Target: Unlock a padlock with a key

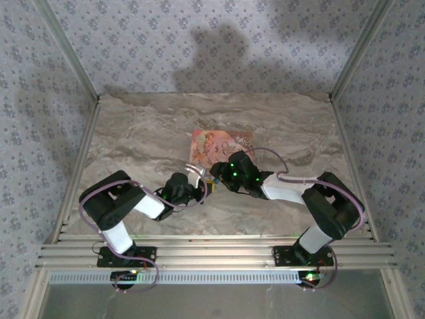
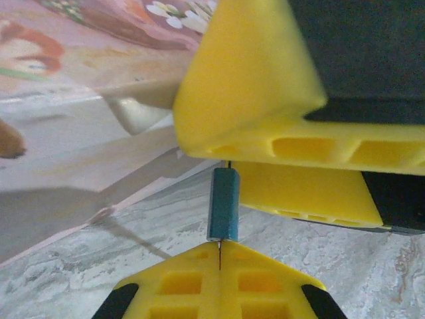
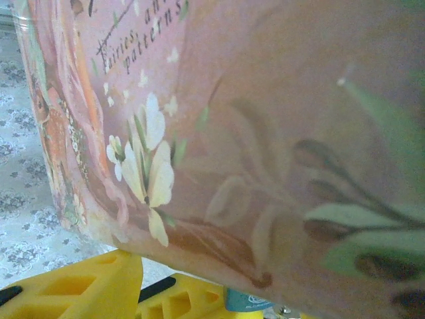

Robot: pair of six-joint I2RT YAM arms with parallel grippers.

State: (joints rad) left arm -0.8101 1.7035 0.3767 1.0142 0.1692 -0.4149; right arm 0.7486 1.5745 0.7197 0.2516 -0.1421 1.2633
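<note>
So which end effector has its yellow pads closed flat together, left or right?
The left end effector: its pads meet along one thin seam next to the teal padlock. The right end effector shows no such flush seam.

3 walls close in the space: a back wall [image 1: 212,40], a left wall [image 1: 33,146] and a right wall [image 1: 395,146]. All are papered pale grey-lilac with a small repeating floral motif. 2 broad, soft shadows [image 1: 219,56] lie on the back wall. Slim aluminium posts [image 1: 66,50] run up the 2 far corners. The table [image 1: 133,133] has a marble-look top, beige with grey veins, under even, diffuse light. Along its near edge lie ribbed aluminium rails [image 1: 212,252], then a white slotted strip [image 1: 219,277], then a dull grey-green surface [image 1: 212,302]. In the right wrist view the wallpaper [image 3: 20,199] shows at the left, blurred.
</note>
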